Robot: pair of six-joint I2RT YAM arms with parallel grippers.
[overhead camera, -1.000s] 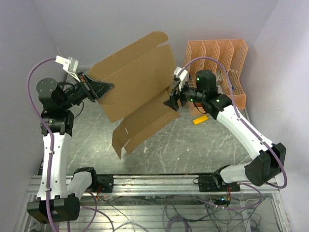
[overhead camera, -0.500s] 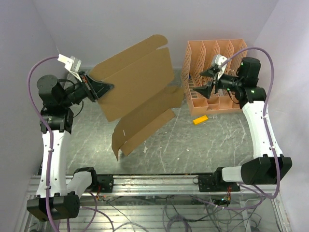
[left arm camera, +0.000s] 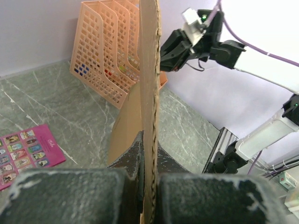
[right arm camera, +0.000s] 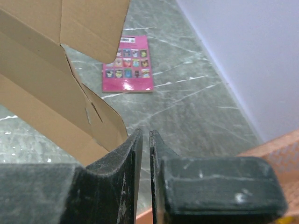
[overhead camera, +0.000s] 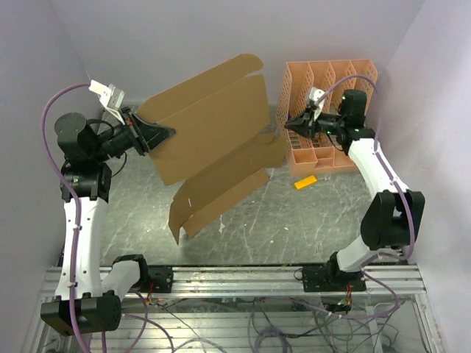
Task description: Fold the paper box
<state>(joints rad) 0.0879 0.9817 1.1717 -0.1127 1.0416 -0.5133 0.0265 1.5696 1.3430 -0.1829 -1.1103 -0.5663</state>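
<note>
we see left gripper (overhead camera: 163,134) clamped on the raised paper box (overhead camera: 210,125), right gripper (overhead camera: 289,123) almost closed, empty, nearby

Brown paper box (overhead camera: 210,140), unfolded, aloft

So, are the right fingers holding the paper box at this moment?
No, the right fingers are closed together with nothing between them; the paper box is beside them.
</note>
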